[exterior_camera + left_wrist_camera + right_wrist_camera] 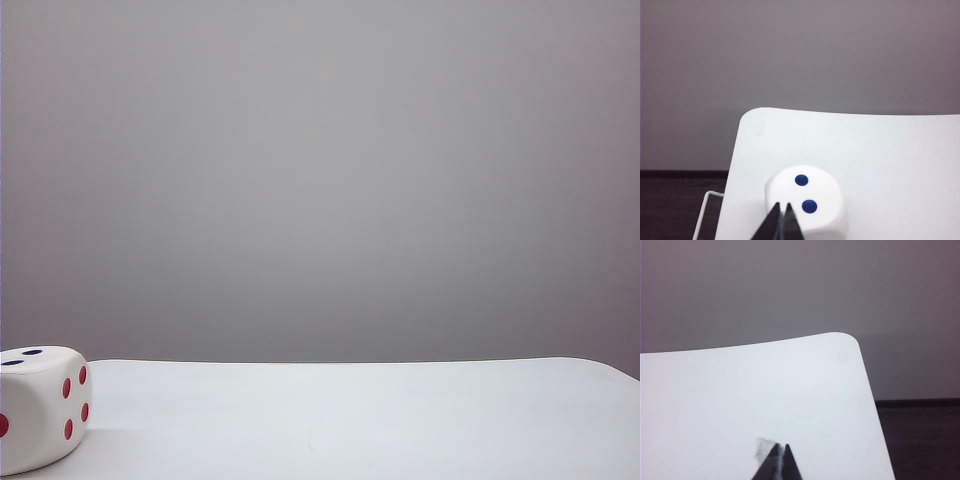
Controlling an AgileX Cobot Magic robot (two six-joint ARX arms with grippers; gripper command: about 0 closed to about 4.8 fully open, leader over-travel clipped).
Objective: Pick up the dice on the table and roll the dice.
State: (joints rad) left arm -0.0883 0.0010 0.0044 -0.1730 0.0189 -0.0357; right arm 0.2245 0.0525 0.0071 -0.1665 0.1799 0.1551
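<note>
The dice point(40, 410) is a large white cube with rounded edges, resting at the far left of the white table point(350, 420). Red pips show on its side faces and two dark blue pips on top. In the left wrist view the dice point(822, 192) lies close to the table point(880, 160) corner. My left gripper point(782, 205) is shut, and its dark tips overlap the dice's near edge; contact cannot be told. My right gripper point(781, 445) is shut over bare table point(740, 400), holding nothing. Neither gripper shows in the exterior view.
A plain grey wall stands behind the table. The table's rounded corners point(847, 340) drop off to dark floor point(920, 440). A thin white wire frame point(702, 210) sits just off the table edge near the dice. A faint grey smudge point(762, 447) lies beside the right fingertips.
</note>
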